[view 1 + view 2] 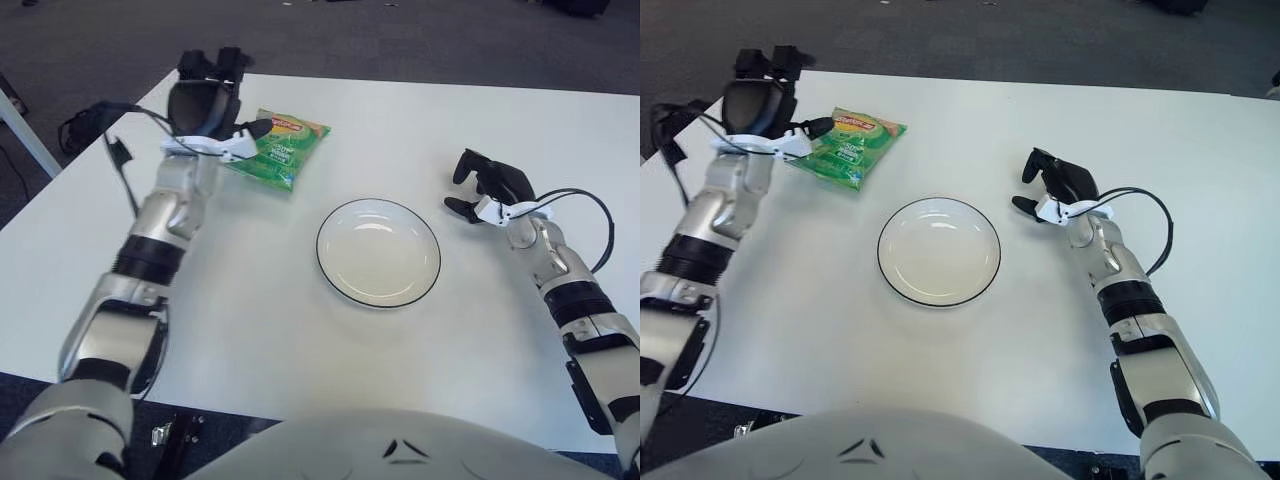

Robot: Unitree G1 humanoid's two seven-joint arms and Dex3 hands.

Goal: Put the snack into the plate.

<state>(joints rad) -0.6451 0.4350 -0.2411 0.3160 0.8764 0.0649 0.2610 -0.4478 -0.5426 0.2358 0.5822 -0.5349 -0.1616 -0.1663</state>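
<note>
A green snack bag (282, 150) lies flat on the white table (250, 330), at the far left. A white plate with a dark rim (378, 255) stands empty in the middle of the table, to the right of and nearer than the bag. My left hand (222, 100) is at the bag's left edge with its fingers spread upward. Its thumb tip (258, 128) reaches over the bag's edge, and the hand does not grip the bag. My right hand (490, 185) shows to the right of the plate with relaxed fingers, and it holds nothing.
Black cables run along both forearms (598, 225). The table's far edge and left edge (90, 160) are close to my left hand, with dark carpet beyond. A white table leg (25, 130) shows at the far left.
</note>
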